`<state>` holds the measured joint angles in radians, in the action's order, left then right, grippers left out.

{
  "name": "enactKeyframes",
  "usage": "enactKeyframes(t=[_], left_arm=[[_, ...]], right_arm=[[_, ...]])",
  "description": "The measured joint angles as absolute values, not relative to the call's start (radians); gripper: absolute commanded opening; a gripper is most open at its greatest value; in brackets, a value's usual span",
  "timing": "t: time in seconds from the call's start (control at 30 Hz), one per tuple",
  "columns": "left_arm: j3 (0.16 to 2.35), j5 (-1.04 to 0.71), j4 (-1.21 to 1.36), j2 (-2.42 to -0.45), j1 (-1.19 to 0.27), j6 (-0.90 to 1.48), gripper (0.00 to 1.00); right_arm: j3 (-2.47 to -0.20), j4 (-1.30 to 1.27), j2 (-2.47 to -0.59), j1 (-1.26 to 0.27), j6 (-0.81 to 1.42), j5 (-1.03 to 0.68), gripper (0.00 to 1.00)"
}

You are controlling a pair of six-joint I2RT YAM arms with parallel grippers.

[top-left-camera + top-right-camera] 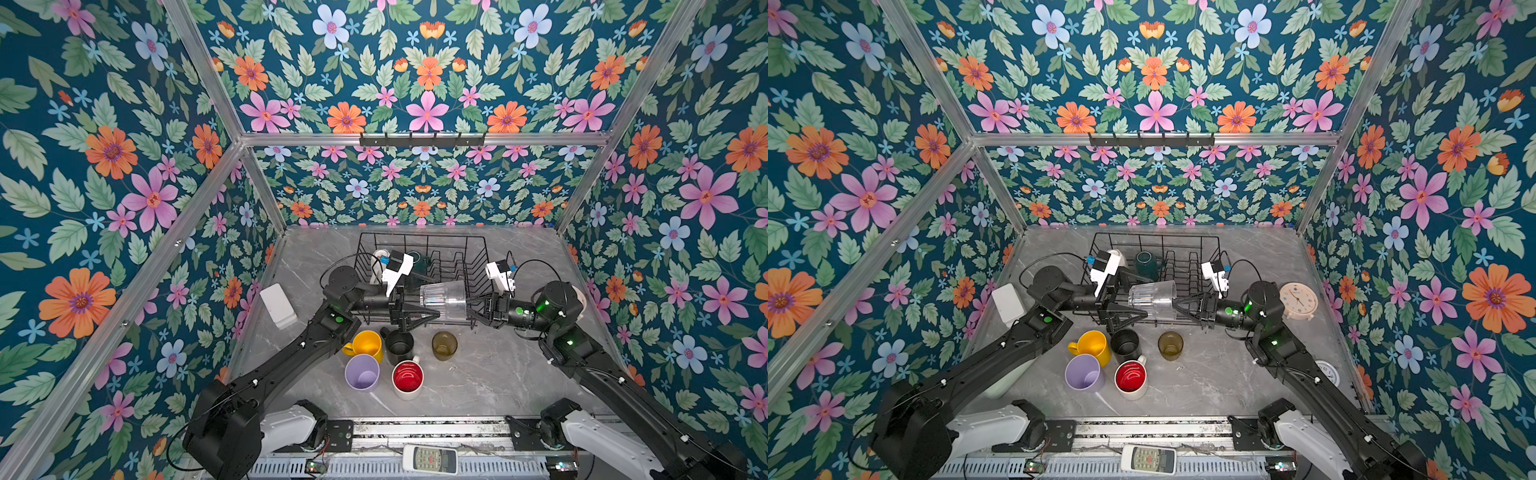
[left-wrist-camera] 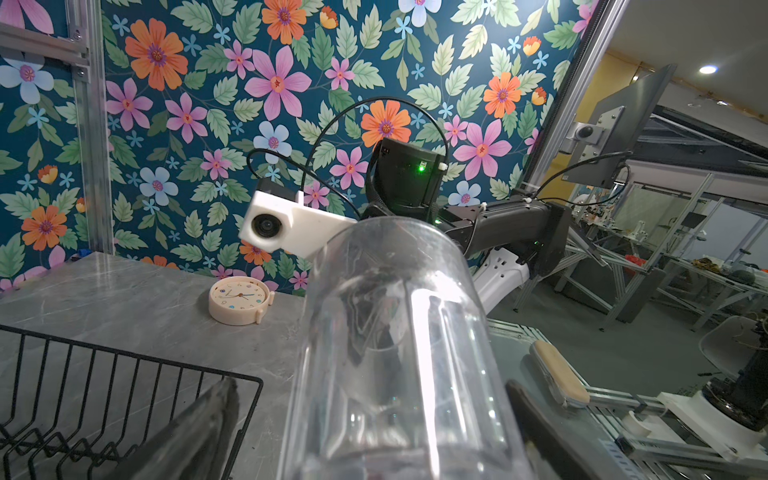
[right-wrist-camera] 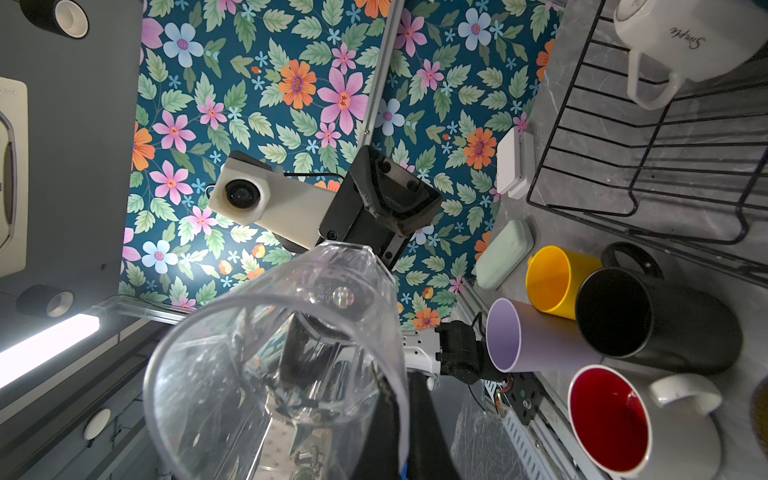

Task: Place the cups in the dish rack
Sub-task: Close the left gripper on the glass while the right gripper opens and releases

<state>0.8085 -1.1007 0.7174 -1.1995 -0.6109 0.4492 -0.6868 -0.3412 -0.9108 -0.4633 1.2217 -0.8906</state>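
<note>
Clear glass tumbler [image 3: 274,374] fills your wrist views, lying on its side above the black wire dish rack's [image 1: 422,235] near edge. Your right pincer [image 1: 1177,306] is clamped on its rim. Your left pincer [image 2: 374,419] gapes wide around its base, seemingly without touching. Inside the rack's far left corner sit a white ceramic mug [image 3: 681,37] and a dark green mug [image 1: 1147,264], the white one half hidden from above.

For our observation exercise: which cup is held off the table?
The clear glass, held by the right gripper; others rest on the table or in the dish rack.
</note>
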Motion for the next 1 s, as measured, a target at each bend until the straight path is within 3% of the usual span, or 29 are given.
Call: enactKeyframes(t=[0.37, 0.63, 0.77, 1.0], left_arm=[[0.803, -1.11, 0.744, -1.198, -0.611, 0.464, 0.97], [0.801, -1.125, 0.762, -1.197, -0.611, 0.465, 0.81], [0.801, -1.123, 0.763, -1.196, -0.609, 0.469, 0.67], [0.801, -1.113, 0.763, -1.192, -0.609, 0.468, 0.24]], right_arm=[[-0.723, -0.402, -1.002, -0.529, 1.219, -0.871, 0.0], [-0.73, -0.416, -1.022, -0.542, 1.219, -0.859, 0.0], [-0.727, -0.422, -1.022, -0.544, 1.218, -0.845, 0.0], [-0.725, -0.42, -1.016, -0.544, 1.202, -0.831, 0.0]])
